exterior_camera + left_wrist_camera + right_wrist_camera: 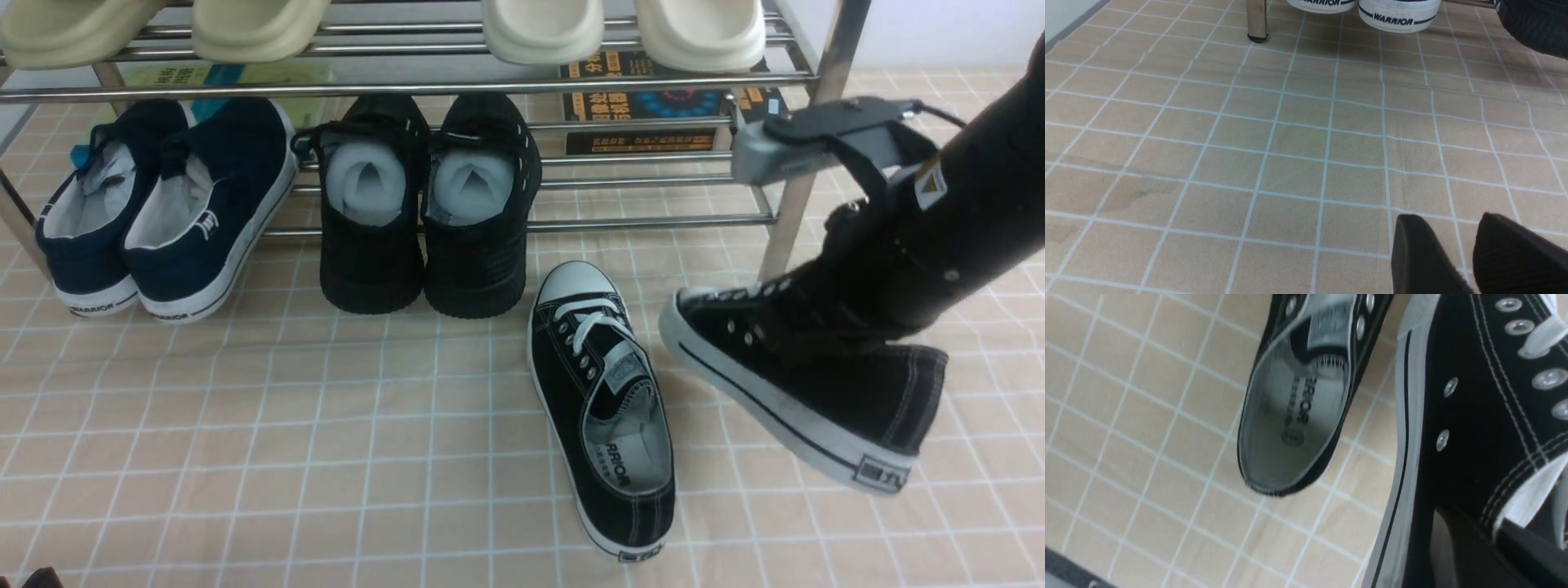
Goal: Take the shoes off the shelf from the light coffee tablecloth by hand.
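Right tool (816, 327) sat at the right of the front view, pushed into the opening of a black sneaker with white laces and closed on it; the sneaker hid the fingertip inside it. This raised sneaker (804, 392) hung tilted, toe pointing to the shelf (653, 220) and white sole edge turned towards its mate. I could not tell whether its heel touched the cloth (245, 425). The second sneaker (600, 408) lay flat on the cloth just beside it, towards my left, toe cap to the shelf and grey insole showing. Both were off the shelf, in front of its right end. On the lower bars stood an all-black pair (429, 204) stuffed with white paper and, further left, a navy pair (163, 212). Pale slippers (543, 33) sat on the upper bars.

From the left wrist camera, the left tool (1451, 220) was open, its two dark fingers (1425, 257) apart with nothing between them, over the checked cloth (1290, 155). Farther off I saw a shelf leg (1256, 20) standing on the cloth and the white heels of the navy pair (1396, 16), marked WARRIOR.

From the right wrist camera, the raised sneaker (1474, 437) filled one side, close to the lens, with its eyelets and white stitching plain. What looked like one finger (1457, 555) of the tool pressed against its side. The second sneaker (1294, 428) lay beyond on the cloth (1147, 437), apart from the held one, its insole printed with dark letters.
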{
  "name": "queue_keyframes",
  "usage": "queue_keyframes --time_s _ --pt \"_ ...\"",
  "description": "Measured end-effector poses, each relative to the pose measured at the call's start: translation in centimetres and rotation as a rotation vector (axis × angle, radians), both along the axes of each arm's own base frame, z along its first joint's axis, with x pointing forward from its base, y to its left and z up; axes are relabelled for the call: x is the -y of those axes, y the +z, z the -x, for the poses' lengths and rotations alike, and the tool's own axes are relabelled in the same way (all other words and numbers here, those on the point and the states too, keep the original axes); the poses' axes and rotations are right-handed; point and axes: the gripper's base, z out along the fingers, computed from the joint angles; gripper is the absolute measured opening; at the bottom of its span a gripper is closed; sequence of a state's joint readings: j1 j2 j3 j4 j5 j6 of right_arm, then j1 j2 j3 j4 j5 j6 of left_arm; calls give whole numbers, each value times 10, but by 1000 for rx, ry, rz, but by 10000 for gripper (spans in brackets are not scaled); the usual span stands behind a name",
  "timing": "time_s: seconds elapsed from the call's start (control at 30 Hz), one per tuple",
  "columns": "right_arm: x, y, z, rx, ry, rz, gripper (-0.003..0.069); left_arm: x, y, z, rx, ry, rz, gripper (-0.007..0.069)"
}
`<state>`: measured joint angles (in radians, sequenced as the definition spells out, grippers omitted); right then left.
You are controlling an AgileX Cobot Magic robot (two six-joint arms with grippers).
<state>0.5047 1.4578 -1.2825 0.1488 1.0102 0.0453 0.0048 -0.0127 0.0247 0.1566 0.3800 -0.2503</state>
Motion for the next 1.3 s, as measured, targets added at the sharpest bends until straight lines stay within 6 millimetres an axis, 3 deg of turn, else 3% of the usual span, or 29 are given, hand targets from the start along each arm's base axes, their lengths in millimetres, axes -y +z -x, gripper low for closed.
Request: queue_keyframes --time_s 0.2,0.47,0.8,1.0,1.17,1.3 --pt "-6 -8 -16 30 4 8 27 0 0 0 0 0 0 240" --pt "-15 -42 -45 76 41 104 29 0 0 0 0 0 0 240" --pt "-12 -43 -48 112 53 145 29 0 0 0 0 0 0 240" --pt "-16 -55 -54 95 55 153 34 0 0 0 0 0 0 240" --pt "-20 -65 -56 48 47 135 89 0 0 0 0 0 0 240" --pt "-23 -66 -55 2 33 97 229 0 0 0 0 0 0 240"
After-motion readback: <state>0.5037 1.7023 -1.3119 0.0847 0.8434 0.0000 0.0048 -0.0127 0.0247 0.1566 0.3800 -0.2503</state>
